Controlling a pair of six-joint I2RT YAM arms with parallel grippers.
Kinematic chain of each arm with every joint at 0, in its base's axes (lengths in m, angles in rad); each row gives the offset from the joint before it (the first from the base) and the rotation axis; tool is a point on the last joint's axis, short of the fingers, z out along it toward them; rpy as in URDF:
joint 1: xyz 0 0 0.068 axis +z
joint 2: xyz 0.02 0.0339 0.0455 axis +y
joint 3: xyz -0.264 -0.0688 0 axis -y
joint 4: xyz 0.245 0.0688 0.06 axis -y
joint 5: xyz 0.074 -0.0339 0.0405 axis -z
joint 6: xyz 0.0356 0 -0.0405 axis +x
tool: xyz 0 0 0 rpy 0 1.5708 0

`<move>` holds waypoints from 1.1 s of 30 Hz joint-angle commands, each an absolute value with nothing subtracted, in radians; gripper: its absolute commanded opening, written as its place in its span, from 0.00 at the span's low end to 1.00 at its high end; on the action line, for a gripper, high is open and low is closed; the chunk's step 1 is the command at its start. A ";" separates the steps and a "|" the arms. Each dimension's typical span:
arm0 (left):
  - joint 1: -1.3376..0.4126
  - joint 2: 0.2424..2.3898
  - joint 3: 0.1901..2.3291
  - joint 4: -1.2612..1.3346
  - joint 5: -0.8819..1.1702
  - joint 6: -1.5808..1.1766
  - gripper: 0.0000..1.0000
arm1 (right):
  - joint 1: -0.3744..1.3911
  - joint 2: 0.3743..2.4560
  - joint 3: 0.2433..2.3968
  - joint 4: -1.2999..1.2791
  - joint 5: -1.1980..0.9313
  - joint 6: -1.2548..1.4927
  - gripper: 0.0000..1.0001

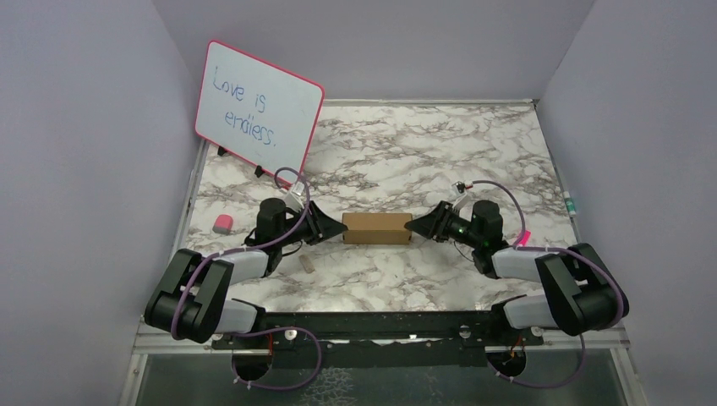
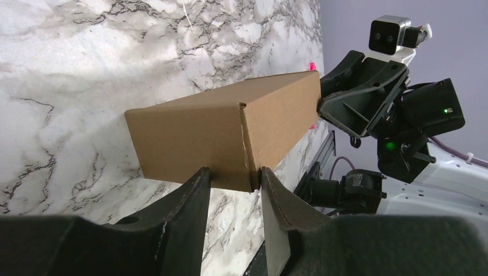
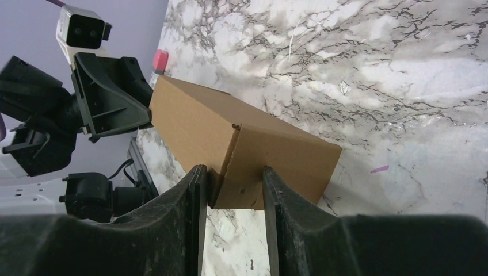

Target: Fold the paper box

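Claws (image 1: 336, 227) (image 1: 413, 227), box (image 1: 376, 227) (whiteboard (image 1: 258, 110): "Love is endless.")

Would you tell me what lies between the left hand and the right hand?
The paper box fills the stretch from left hand to right hand, clearest in the top view.

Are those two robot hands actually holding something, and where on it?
The brown paper box, by its two short ends: the left hand meets one end, the right hand the other. Whether they pinch or merely press cannot be told.
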State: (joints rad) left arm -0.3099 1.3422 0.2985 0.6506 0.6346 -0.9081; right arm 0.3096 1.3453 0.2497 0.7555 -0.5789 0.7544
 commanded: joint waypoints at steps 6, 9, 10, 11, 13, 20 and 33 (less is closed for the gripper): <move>-0.311 1.366 0.180 0.715 0.545 -1.006 0.27 | 0.304 1.433 0.183 0.719 -0.578 0.702 0.33; -0.311 1.363 0.171 0.727 0.540 -1.024 0.26 | 0.304 1.394 0.205 0.670 -0.585 0.672 0.34; -0.310 1.356 0.173 0.727 0.541 -1.023 0.27 | 0.304 1.374 0.214 0.647 -0.588 0.658 0.35; -0.310 1.346 0.177 0.727 0.541 -1.024 0.31 | 0.304 1.356 0.229 0.617 -0.590 0.643 0.37; -0.310 1.317 0.184 0.725 0.542 -1.022 0.41 | 0.305 1.311 0.264 0.553 -0.593 0.605 0.41; -0.308 1.222 0.255 0.636 0.566 -0.965 0.57 | 0.304 1.204 0.399 0.337 -0.645 0.457 0.61; -0.307 1.007 0.577 -0.044 0.397 -0.573 0.73 | 0.336 1.124 0.680 -0.049 -0.718 0.143 0.95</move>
